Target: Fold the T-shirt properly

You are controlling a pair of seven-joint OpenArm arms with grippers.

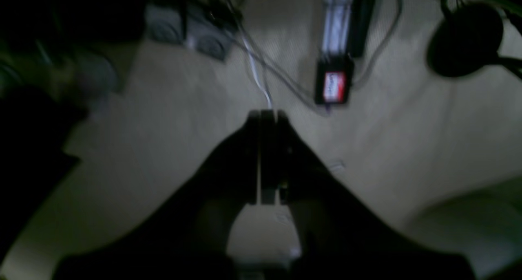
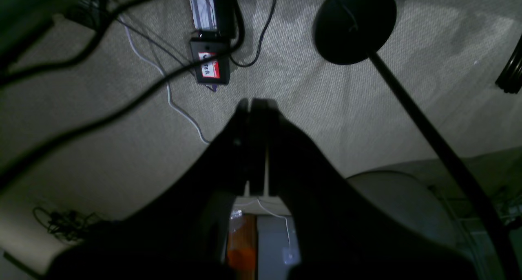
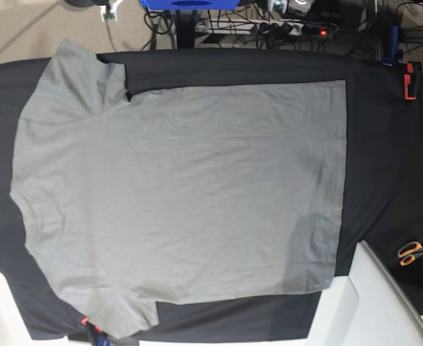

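From the base view I've got the desk (image 3: 384, 144) covered in a black table cloth, and the big plain grey cotton T-shirt (image 3: 182, 194) is spread flat across it, sleeves toward the left side, straight hem toward the right. A pair of orange-handled scissors (image 3: 411, 252) sits on the cloth near the right edge, well apart from the shirt.

A small black box (image 2: 210, 66) is lying on the carpet and is showing a red and white label with dark handwriting, but the letters are too blurred to read. Nothing else is carrying legible text.
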